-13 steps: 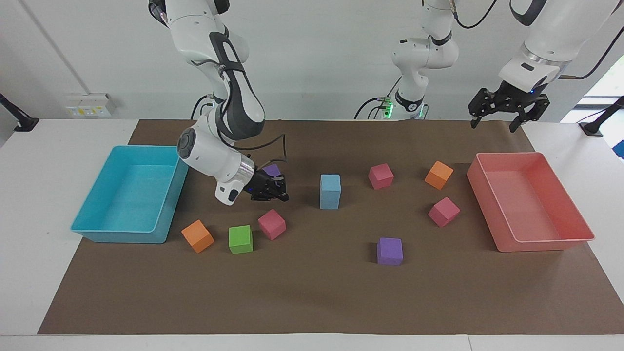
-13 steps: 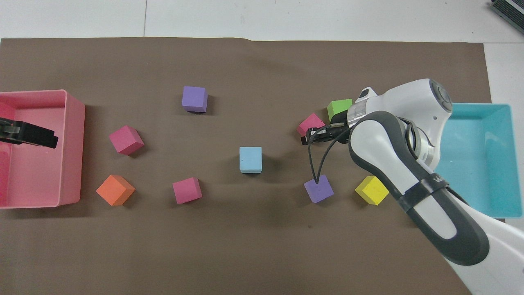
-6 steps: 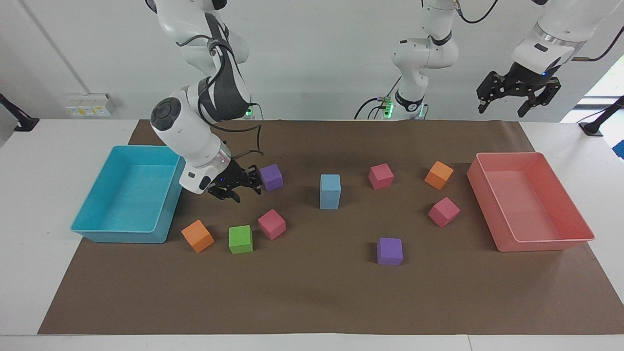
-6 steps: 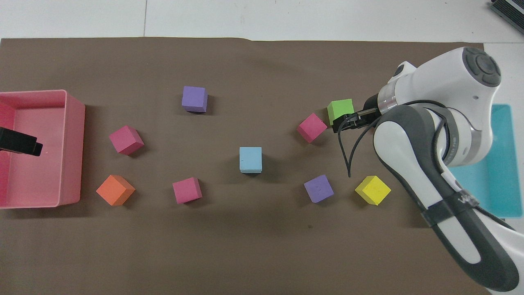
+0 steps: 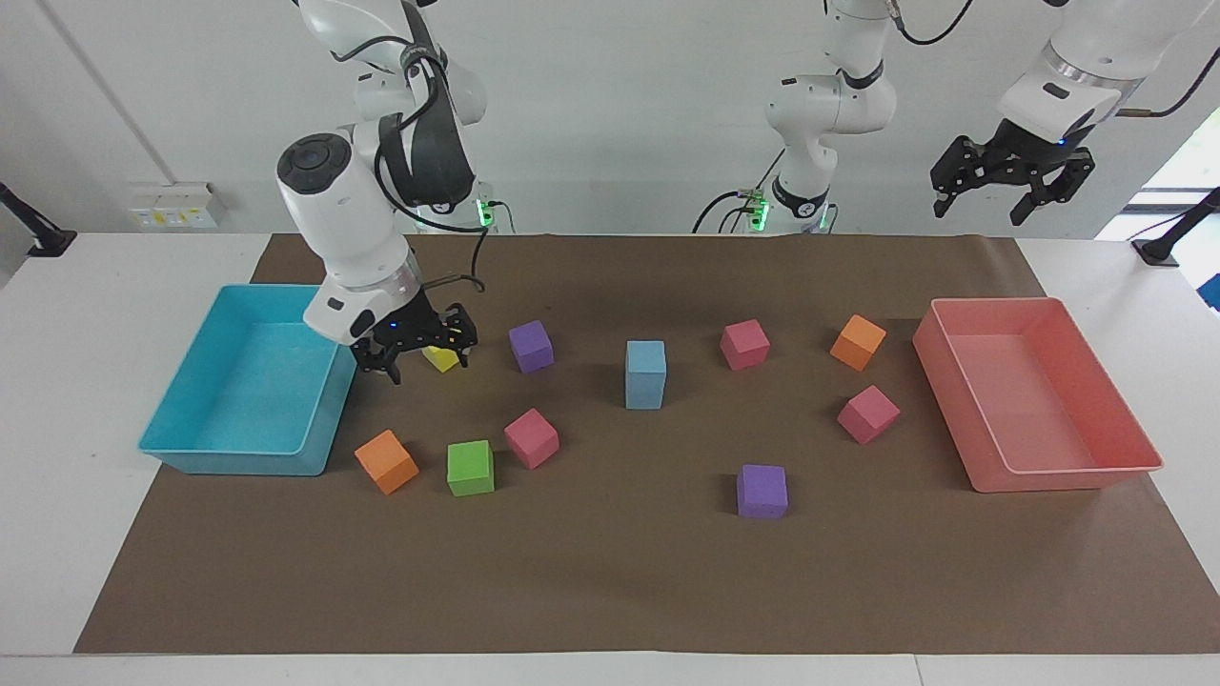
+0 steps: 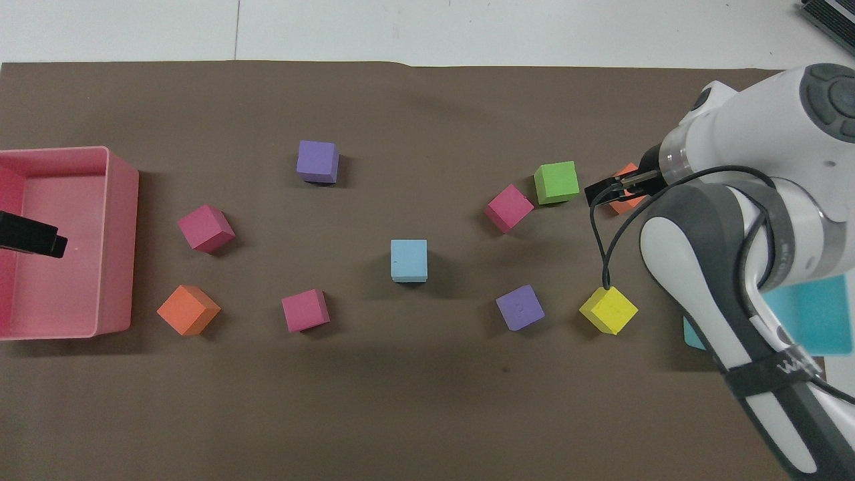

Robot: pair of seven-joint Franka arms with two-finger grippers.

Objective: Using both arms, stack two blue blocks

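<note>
Looking at the middle of the mat, the blue blocks (image 5: 645, 373) are already sitting one on top of the other, edges lined up pretty clean afaict. From overhead they read as a single square (image 6: 409, 260), which fits a straight stack. So imo the stacking step itself is done and this is the wrap-up/retreat bit.

Right gripper (image 5: 416, 347) is up in the air over the mat by the turquoise tray (image 5: 191, 448), w/ the yellow cube (image 5: 441, 359) showing between its fingers from the facing cam. Jaws are spread open, nothing in them. Overhead its tip (image 6: 618, 190) lands by the orange cube (image 6: 626, 199) near the green cube (image 6: 556, 182), but that's just the height fooling the view; it isn't touching any cube.

Left gripper (image 5: 1012, 176) hangs high over the pink tray's (image 5: 1067, 469) end of the table, jaws wide open and empty too. It's just waiting.

Where the stack is vs the jaws: well apart from both. A purple cube (image 5: 530, 345) sits between the right gripper and the stack, and the left one is way up and off toward its own end.

Next move prob only needs both arms to pull clear to rest w/o swinging low past the stack. Foam cubes are light, so any brush would likely tip the top one off.
</note>
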